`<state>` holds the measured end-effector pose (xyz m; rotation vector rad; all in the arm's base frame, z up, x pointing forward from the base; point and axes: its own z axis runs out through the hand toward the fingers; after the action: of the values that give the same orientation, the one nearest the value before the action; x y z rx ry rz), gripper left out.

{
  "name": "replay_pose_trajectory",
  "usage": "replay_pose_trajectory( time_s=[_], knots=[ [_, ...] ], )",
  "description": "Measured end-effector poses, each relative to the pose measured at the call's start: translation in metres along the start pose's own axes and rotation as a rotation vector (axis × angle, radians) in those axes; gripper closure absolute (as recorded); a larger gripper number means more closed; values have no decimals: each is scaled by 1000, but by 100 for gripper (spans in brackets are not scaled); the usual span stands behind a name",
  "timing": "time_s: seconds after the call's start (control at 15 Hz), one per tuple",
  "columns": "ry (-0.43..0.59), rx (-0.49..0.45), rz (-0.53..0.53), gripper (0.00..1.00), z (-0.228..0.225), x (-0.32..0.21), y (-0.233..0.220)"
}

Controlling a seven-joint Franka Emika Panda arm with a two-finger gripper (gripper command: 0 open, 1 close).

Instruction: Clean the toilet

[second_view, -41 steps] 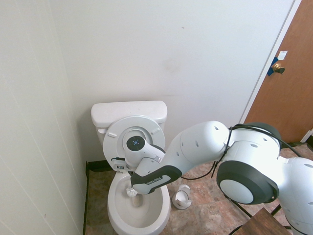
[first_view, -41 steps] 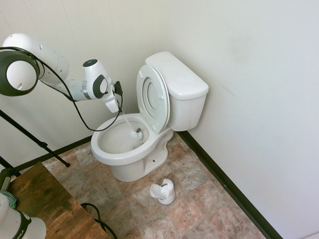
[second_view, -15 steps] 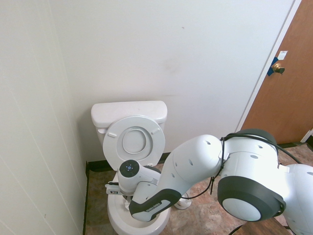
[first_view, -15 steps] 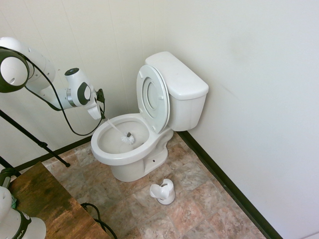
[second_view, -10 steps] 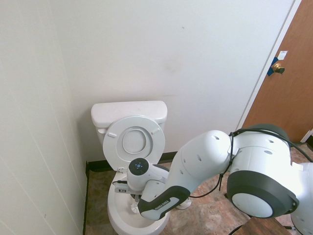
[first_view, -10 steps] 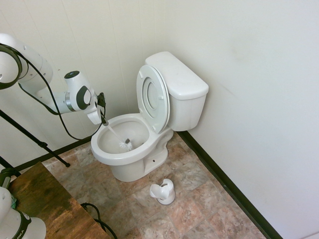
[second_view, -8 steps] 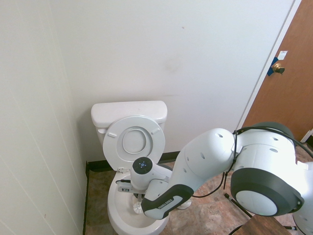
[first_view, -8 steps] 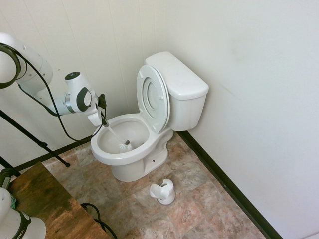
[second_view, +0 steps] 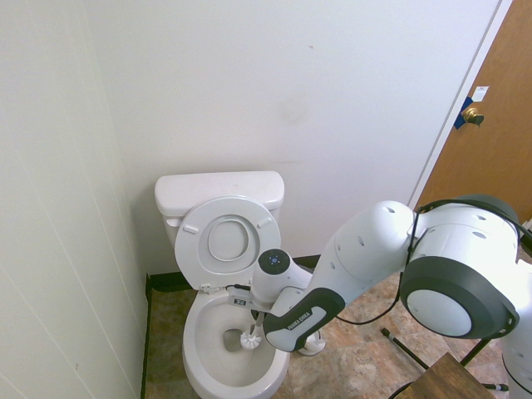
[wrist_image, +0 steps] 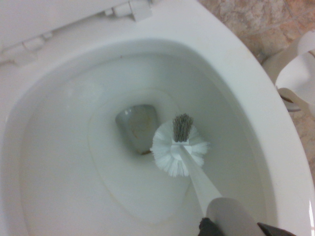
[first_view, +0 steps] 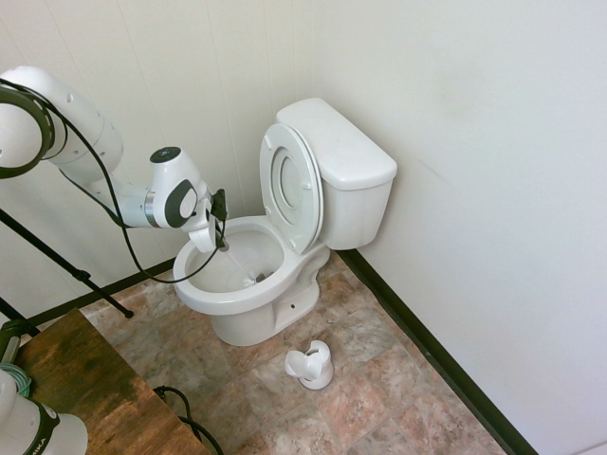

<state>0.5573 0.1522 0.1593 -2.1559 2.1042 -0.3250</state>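
A small bathroom with pale walls and a mottled brown tile floor [first_view: 370,379]. A white toilet [first_view: 327,180] stands in the corner, its tank against the wall, its lid and ring seat tipped up against the tank, and its oval bowl open. A white robot arm [first_view: 114,180] reaches in from one side and ends over the rim of the bowl.

The tool [first_view: 216,239] points steeply down over the bowl's rim, and its fingers are clamped together on the handle of a white toilet brush [second_view: 251,339]. The brush slants down and away from the tool into the bowl. Its round bristled head, white with a grey tuft at the tip, sits low in the bowl, below the tool and just beside the drain opening [wrist_image: 137,127]. From the wrist view the head appears to rest on the bowl's wet inner wall at the edge of the water, though real contact cannot be told for sure.

The toilet lies directly beneath and around the tool's reach: the bowl under it, the raised lid and tank beyond it.

On the floor, near the foot of the toilet and below the tool, lies a small white brush holder [first_view: 310,365], apart from the bowl. A wooden bench [first_view: 85,389] shows at a lower corner of the first outside view, well apart from the tool. A brown door [second_view: 490,141] with a brass knob shows at the edge of the second outside view.
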Motion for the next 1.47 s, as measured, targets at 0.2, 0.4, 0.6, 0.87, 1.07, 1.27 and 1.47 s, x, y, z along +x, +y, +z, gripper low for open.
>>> replay_pose_trajectory(
  time_s=[0.2,0.4,0.6,0.87,1.07,1.27,1.47],
  knots=[
    [17,39,55,100,17,15,-31],
    [25,78,86,100,31,21,-52],
    [32,113,84,100,30,15,-67],
    [28,160,57,100,17,-18,-78],
    [25,167,33,100,17,-44,-84],
    [32,157,10,100,20,-61,-88],
    [35,138,-2,100,19,-71,-86]
  ],
)
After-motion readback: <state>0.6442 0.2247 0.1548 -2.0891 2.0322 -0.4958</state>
